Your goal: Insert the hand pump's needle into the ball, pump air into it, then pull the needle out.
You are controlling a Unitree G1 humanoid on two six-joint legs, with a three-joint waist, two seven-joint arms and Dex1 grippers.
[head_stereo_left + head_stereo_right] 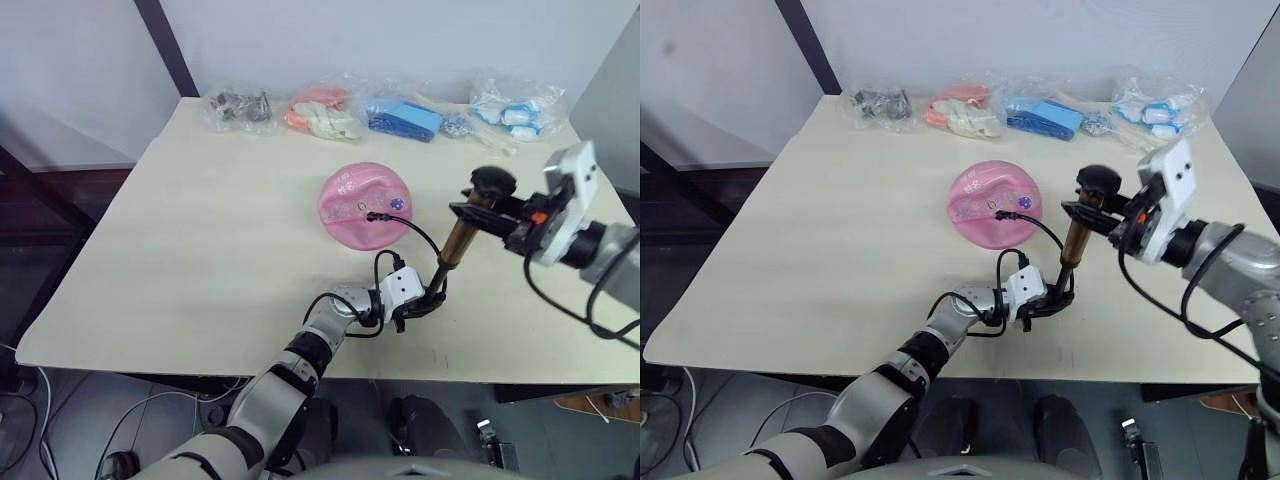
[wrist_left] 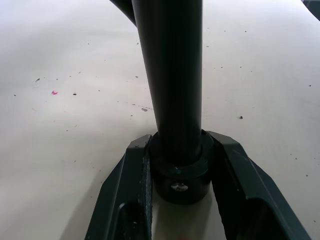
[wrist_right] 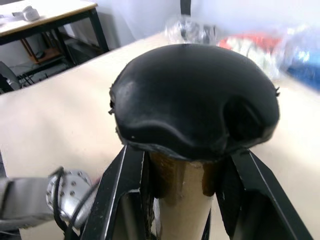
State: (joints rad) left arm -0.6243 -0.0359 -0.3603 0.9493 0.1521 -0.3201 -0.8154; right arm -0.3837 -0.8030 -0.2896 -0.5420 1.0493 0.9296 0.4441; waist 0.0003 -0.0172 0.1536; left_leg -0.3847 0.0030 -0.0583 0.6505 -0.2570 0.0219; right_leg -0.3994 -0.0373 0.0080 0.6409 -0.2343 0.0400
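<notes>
A pale counter [image 1: 200, 260] stands against a white wall, w/ clear plastic bags [image 1: 380, 112] of small items lined up along the far edge. The pink ball [image 1: 365, 205] lies near the counter's middle, somewhat toward the robot's right, well apart from the bags. It looks rather flat, so probably not much air is in yet.

The hand pump [image 1: 458, 243] is held tilted, just beside the ball on its right. Its lower black end is clamped by the left gripper [image 1: 418, 303], close to the counter top; in the left wrist view both fingers [image 2: 125, 200] are seen pressed against the black collar. The top, just under the black handle [image 1: 492, 181], is gripped by the right gripper [image 1: 1095, 212]; in the right wrist view the bronze tube [image 3: 182, 200] is flanked tightly by the two fingers.

The thin black hose [image 1: 415, 232] arcs from the pump's lower end to the ball's top, where the needle [image 1: 372, 216] appears to be seated at the valve; the tip itself is too small to confirm.

Step in hand, as judged: insertion done, pumping phase. Next move calls for the base to be kept steady by the left gripper while the handle is driven along the tube axis by the right, w/o sideways pull on the hose, so the needle is not dragged out early. Needle removal is left for after.
</notes>
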